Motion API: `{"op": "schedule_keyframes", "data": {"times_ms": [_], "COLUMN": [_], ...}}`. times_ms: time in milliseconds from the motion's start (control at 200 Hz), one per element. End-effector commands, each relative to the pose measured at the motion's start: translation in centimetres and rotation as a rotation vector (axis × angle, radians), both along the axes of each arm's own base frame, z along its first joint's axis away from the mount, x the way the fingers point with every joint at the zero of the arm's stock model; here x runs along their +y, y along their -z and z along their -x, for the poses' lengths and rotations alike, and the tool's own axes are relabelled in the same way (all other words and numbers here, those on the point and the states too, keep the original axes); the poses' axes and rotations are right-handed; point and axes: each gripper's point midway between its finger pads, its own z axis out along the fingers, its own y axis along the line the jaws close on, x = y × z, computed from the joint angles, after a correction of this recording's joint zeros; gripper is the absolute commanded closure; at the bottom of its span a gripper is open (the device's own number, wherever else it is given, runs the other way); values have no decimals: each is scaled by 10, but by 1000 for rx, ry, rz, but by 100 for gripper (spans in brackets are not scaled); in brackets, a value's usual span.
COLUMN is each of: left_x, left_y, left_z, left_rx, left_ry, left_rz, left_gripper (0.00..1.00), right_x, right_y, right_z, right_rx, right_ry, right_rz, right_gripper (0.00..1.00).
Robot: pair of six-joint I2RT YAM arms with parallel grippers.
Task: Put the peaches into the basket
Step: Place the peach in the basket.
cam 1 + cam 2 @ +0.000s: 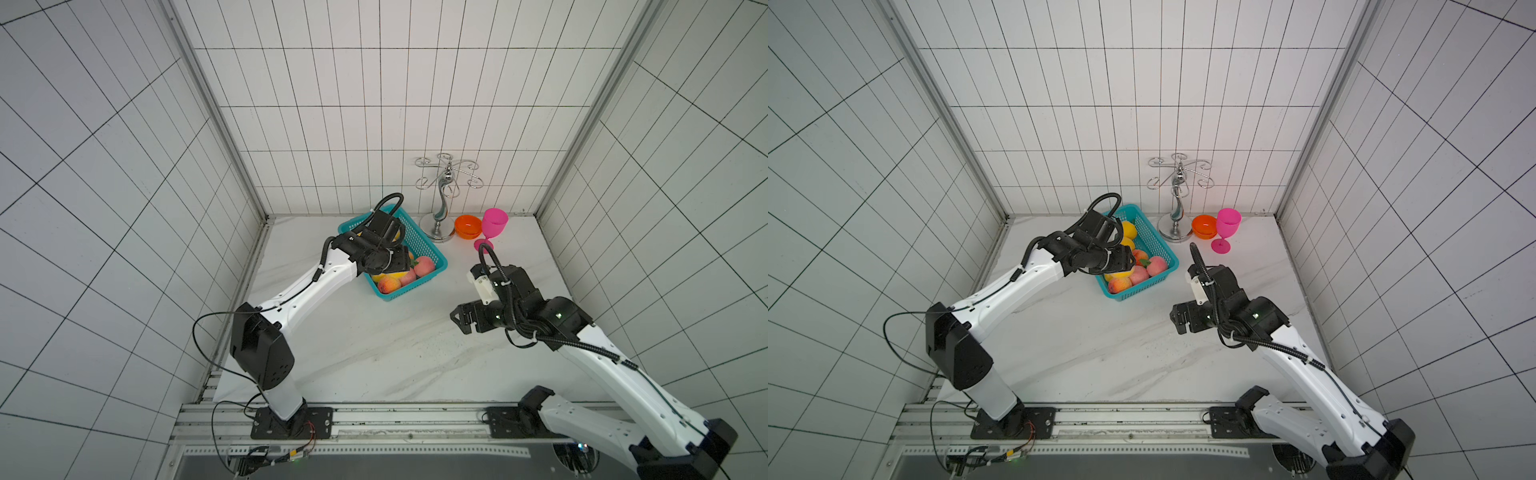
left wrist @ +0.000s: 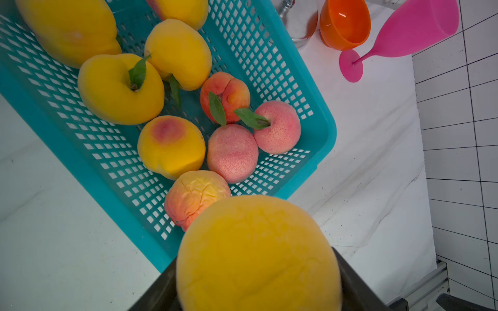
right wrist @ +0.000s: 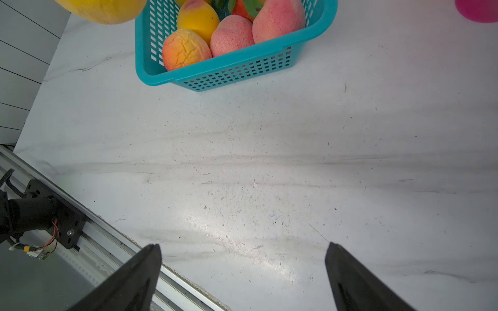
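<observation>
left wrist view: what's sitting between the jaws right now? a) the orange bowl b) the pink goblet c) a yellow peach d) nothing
c: a big yellow peach sits clamped between the two dark jaws, while the pink goblet and the orange bowl stand apart beyond the basket.

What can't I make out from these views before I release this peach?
Basket interior, both top views: the left arm covers much of it.
Left end effector fingertips, left wrist view: hidden behind the held peach.
Basket's far end, right wrist view: cut by the frame edge.
Pink goblet, right wrist view: only an edge shows.
</observation>
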Motion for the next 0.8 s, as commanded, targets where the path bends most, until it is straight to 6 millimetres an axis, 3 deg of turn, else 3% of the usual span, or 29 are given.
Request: {"op": "schedule_keyframes", "data": {"times_ms": [0, 305, 794], "left_x": [-2, -6, 9], "left_y": [-7, 14, 77], "left_z": [-22, -58, -97], "left_rx": [-70, -90, -6], "left_ry": [17, 38, -8], "left_rz": [-15, -90, -194], "left_gripper": [31, 31, 30], "right_x": [3, -6, -24], "right_y": [-16, -14, -15], "right_z": [-8, -25, -34], "right_rx": [-13, 20, 44], "right_ry": [-31, 11, 63], "right_rz": [-17, -32, -25], "right_gripper": [1, 1, 1]}}
